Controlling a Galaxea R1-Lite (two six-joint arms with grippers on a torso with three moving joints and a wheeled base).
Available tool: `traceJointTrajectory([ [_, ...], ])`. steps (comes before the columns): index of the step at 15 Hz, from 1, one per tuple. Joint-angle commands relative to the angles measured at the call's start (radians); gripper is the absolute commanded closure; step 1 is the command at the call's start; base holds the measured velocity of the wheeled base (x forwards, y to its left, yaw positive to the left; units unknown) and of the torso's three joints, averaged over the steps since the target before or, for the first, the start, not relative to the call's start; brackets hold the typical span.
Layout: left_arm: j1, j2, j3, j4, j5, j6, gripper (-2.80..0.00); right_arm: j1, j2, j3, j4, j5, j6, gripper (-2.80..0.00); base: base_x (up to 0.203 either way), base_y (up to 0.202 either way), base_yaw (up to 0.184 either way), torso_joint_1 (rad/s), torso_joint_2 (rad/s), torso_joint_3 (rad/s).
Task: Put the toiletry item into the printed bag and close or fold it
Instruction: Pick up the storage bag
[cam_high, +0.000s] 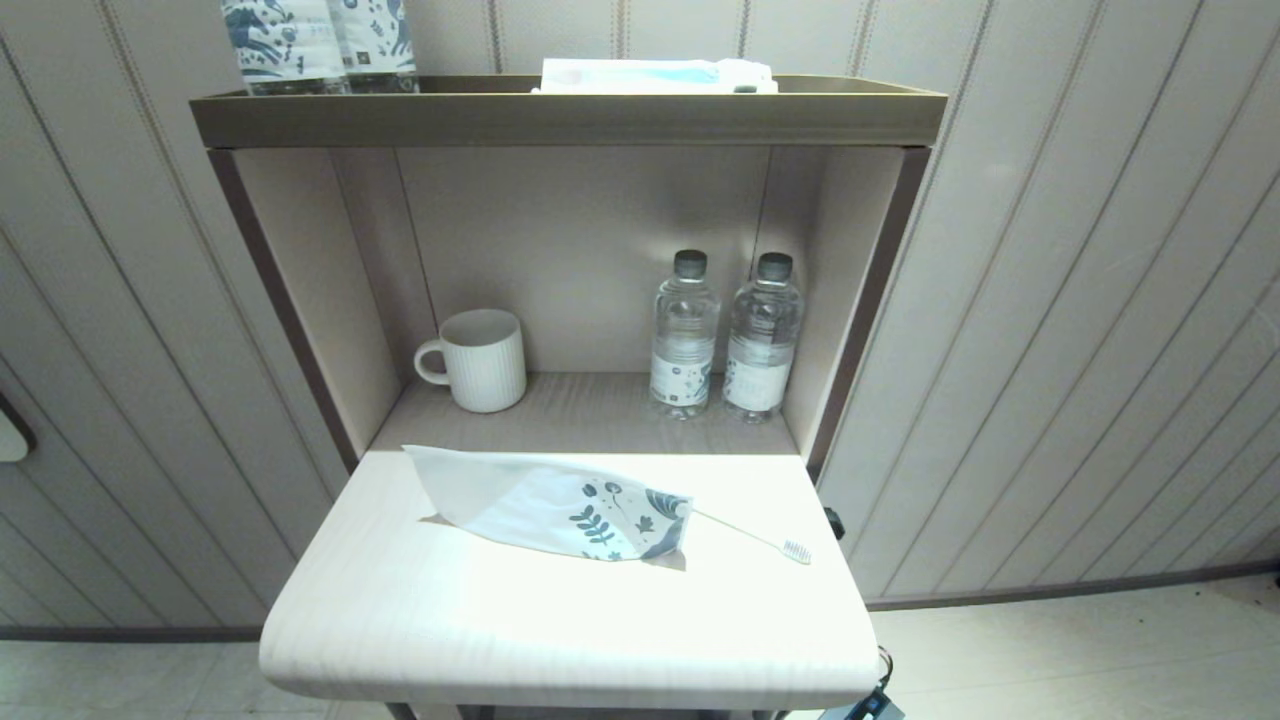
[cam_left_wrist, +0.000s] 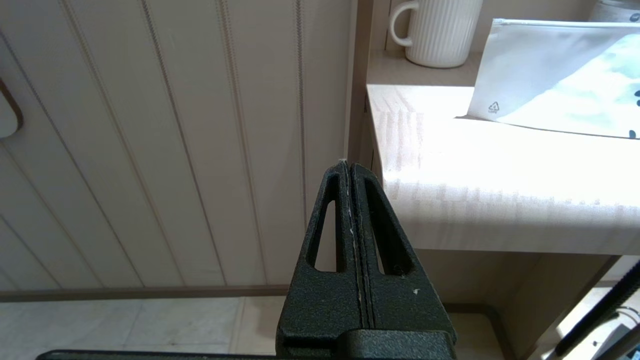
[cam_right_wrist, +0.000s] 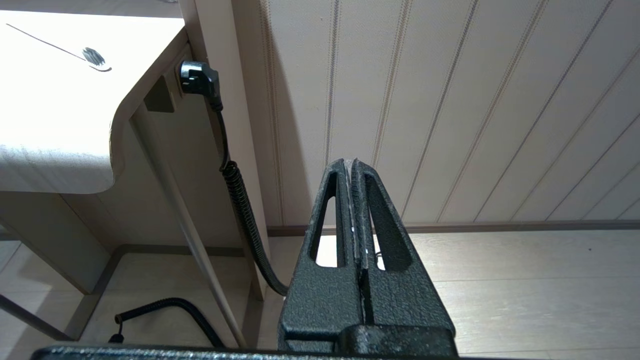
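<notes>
A pale wooden bench (cam_high: 420, 620) carries a white printed bag (cam_high: 545, 508), lying flat with its blue leaf print toward the robot's right. A thin cream toothbrush (cam_high: 750, 535) lies just beside that printed end, bristles pointing right. Behind, on a shelf, stand a ribbed white mug (cam_high: 482, 360) and two water bottles (cam_high: 722, 338). The left gripper (cam_left_wrist: 349, 167) and right gripper (cam_right_wrist: 354, 165) point forward off the bench's sides, jaws closed, empty.

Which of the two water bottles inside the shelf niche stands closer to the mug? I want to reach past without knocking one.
The left water bottle: it stands nearer the white ribbed mug, while the other bottle stands beside the niche's right wall.
</notes>
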Motion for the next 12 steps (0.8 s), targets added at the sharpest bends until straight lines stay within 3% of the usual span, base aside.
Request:
traceJointTrajectory([
  [1, 0.0, 0.002, 0.0, -0.001, 0.0, 0.0, 0.0, 0.0, 0.002, 0.0, 0.0, 0.0, 0.0, 0.0, 0.0, 0.0, 0.0, 0.0, 0.0, 0.0],
  [12, 0.0, 0.002, 0.0, -0.001, 0.0, 0.0, 0.0, 0.0, 0.002, 0.0, 0.0, 0.0, 0.0, 0.0, 0.0, 0.0, 0.0, 0.0, 0.0, 0.0],
])
